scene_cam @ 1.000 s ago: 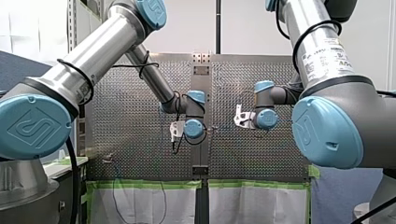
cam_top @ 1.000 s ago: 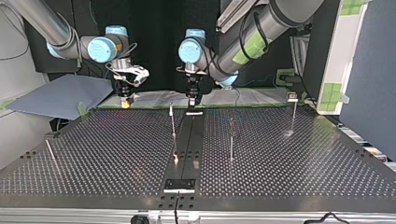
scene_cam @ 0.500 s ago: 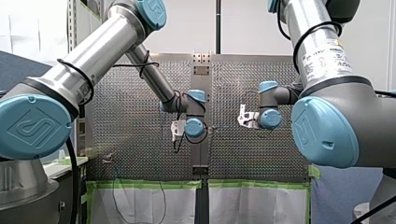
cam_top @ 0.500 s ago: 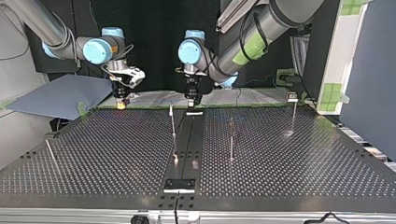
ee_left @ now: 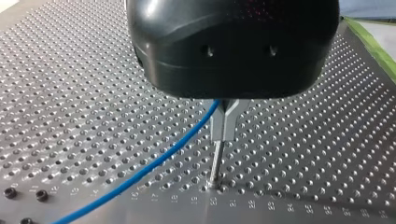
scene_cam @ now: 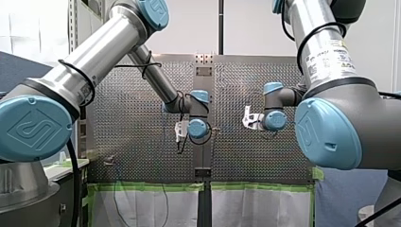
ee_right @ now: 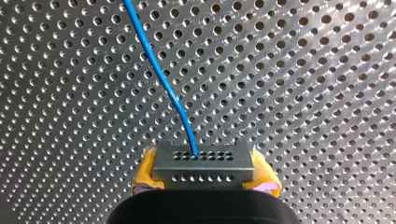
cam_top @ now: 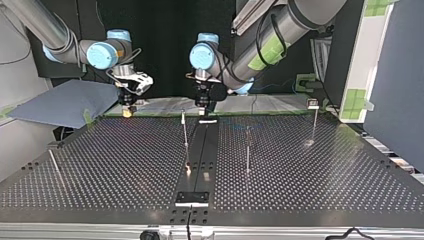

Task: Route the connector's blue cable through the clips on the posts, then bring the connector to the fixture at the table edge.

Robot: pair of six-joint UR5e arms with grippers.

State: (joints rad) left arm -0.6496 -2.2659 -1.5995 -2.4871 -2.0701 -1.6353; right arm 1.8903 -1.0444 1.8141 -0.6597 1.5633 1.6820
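- Perforated metal worktop against a dark backdrop.
- My right gripper clamps the connector between its yellow pads; the blue cable leaves it toward 11 o'clock.
- My left gripper has its metal fingers pinched together on that cable.

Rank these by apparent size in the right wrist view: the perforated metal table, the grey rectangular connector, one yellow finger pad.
1. Perforated metal table, filling the view.
2. Grey rectangular connector, enlarged by nearness to the camera.
3. Yellow finger pad, in plain view at the connector's end.
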